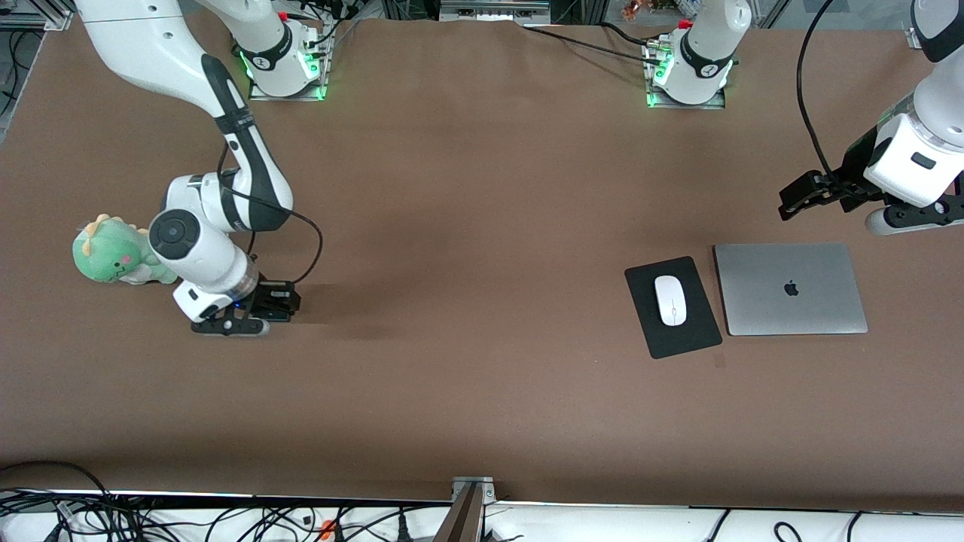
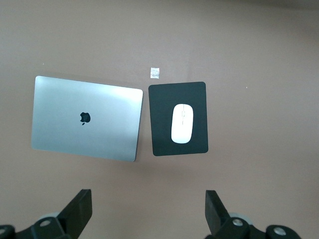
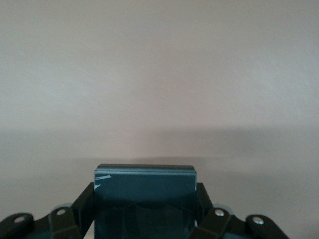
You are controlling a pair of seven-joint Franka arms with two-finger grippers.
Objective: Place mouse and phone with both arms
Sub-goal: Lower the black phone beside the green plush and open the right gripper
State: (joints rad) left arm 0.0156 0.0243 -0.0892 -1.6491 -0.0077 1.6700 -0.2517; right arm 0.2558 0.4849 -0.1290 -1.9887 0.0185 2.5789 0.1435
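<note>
Right end effector (image 1: 277,299) was low at the right arm's end of the desk (image 1: 482,226), just beside a green plush dinosaur (image 1: 113,252); its wrist view showed the fingers (image 3: 82,206) clamped on either side of the phone (image 3: 144,199), a dark slab held on edge. Whether the phone touched the desk, I could not tell. Left end effector (image 2: 147,209) hung in the air toward the left arm's end, over bare desk near the laptop (image 1: 791,288), fingers spread wide and holding nothing. Mouse (image 1: 670,299) lay on the black pad (image 1: 672,306), the pad just beside the closed laptop. A small pale scrap (image 2: 155,72) lay on the desk near the pad. Risks, as I judged them: the phone, gripped at its edges, could slip or tip flat when let go, since a slab on edge has little footing; the right arm stood close enough to the dinosaur to knock it when it moves; the glossy rounded mouse could squirt from the fingers if the left end effector pinches it off centre, or drag the pad along. Count: two arms, one phone, one mouse, one pad, one laptop, one dinosaur, one scrap.
</note>
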